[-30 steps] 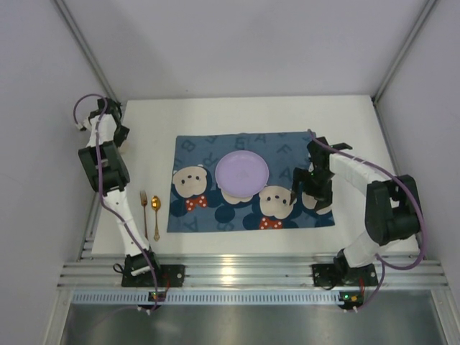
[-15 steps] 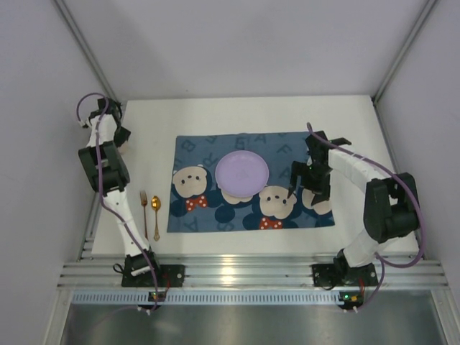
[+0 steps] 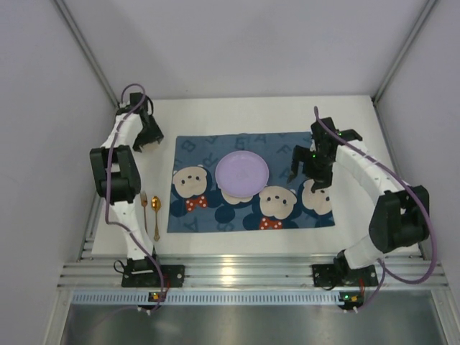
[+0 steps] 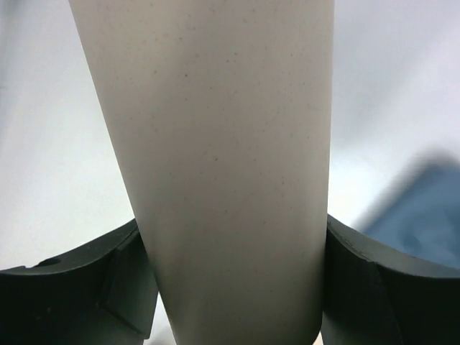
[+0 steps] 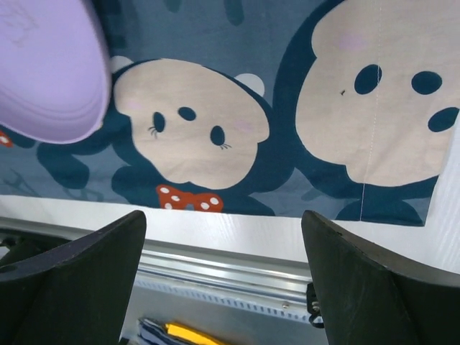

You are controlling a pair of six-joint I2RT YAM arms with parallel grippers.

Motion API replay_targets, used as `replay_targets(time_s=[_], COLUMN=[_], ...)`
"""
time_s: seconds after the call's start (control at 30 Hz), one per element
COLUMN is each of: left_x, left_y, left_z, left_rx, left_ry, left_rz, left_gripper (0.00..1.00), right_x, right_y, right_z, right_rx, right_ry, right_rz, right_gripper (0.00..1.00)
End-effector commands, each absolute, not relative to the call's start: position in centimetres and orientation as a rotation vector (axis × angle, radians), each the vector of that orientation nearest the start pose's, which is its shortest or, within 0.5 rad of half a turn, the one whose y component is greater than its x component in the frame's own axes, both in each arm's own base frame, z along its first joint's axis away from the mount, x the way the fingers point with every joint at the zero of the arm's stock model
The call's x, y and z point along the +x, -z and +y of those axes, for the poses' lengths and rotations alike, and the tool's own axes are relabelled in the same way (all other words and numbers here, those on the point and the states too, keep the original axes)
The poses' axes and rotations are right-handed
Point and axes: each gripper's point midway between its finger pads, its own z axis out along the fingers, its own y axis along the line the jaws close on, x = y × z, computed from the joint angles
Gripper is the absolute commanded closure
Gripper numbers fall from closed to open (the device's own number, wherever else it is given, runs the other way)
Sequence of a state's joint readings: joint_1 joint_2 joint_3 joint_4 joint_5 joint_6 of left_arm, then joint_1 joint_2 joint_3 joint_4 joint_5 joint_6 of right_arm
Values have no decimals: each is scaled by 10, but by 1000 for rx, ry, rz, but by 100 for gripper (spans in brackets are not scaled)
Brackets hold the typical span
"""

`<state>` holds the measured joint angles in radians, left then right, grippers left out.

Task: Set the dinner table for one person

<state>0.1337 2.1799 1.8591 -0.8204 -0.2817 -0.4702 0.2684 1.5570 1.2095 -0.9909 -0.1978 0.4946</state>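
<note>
Left wrist view: left gripper [image 4: 230,277] clamped on a tall beige cup [image 4: 230,144], over the far-left part of the white dinner table [image 3: 237,113], just off the bear-print placemat [image 3: 208,215]. Right gripper [image 3: 305,171] hangs over the placemat's right side, jaws apart, empty. Risk: the cup is tall and smooth, so a tilted or early release likely tips it toward the lilac plate [image 3: 242,173].

Plain grey walls [image 3: 251,43], aluminium corner posts [image 3: 86,47], soft even light.
</note>
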Motion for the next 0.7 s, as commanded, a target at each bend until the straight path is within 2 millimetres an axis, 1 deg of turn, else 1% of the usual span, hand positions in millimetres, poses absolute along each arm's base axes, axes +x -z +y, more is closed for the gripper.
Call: replay_targets(time_s=[0.0,0.03,0.07,0.1,0.13,0.17,0.2,0.23,0.27,0.3,0.33,0.37,0.4,0.43,0.47,0.5,0.53,0.57,0.6,0.63,0.67], left_x=[492,496,494,483,479,472,459,451,441,427,411,398,383,363,351,338,322,310,296,284,277], left_y=[-131,-160,-169,-168,-178,-189,-197,-205,-208,-212,-226,-235,-238,-255,-263,-263,-275,-281,-274,-289,-292], left_z=[20,-1,-18,-47,-69,-80,-117,-130,-141,-159,-176,-188,-202,-213,-220,-231,-234,-239,-241,-245,-246], left_rx=[-458,-392,-339,-257,-191,-153,-44,3,38,101,153,197,247,292,323,338,373,407,400,434,436], left_ry=[90,217,317,484,569,630,776,834,902,1003,1146,1258,1362,1501,1572,1653,1695,1751,1801,1827,1847], left_rz=[2462,2374,2351,2355,2335,2324,2327,2321,2330,2325,2302,2285,2264,2230,2211,2198,2167,2144,2159,2109,2099], left_gripper=[100,100,100,100,100,100,100,100,100,100,100,100,100,100,100,100,100,100,100,100,100], right_x=[285,288,289,296,298,298,301,305,302,297,297,295,284,282,277,267,265,258,254,250,248], right_y=[-166,-173,-185,-201,-212,-228,-245,-260,-278,-291,-314,-326,-330,-352,-358,-357,-366,-371,-372,-376,-377], right_z=[133,133,136,140,143,150,154,160,164,174,181,186,197,203,207,213,216,216,217,217,217], right_rx=[276,287,287,279,271,241,217,189,157,126,75,46,22,-41,-66,-91,-133,-162,-180,-204,-217], right_ry=[-470,-489,-538,-577,-608,-675,-722,-773,-823,-916,-984,-1040,-1158,-1217,-1268,-1348,-1375,-1391,-1407,-1408,-1411], right_rz=[2768,2750,2722,2672,2640,2596,2544,2482,2420,2383,2282,2230,2214,2102,2070,2067,2015,1990,1985,1962,1955], right_gripper=[10,10,10,10,9,9,8,7,7,5,4,4,2,1,1,0,0,0,0,0,0])
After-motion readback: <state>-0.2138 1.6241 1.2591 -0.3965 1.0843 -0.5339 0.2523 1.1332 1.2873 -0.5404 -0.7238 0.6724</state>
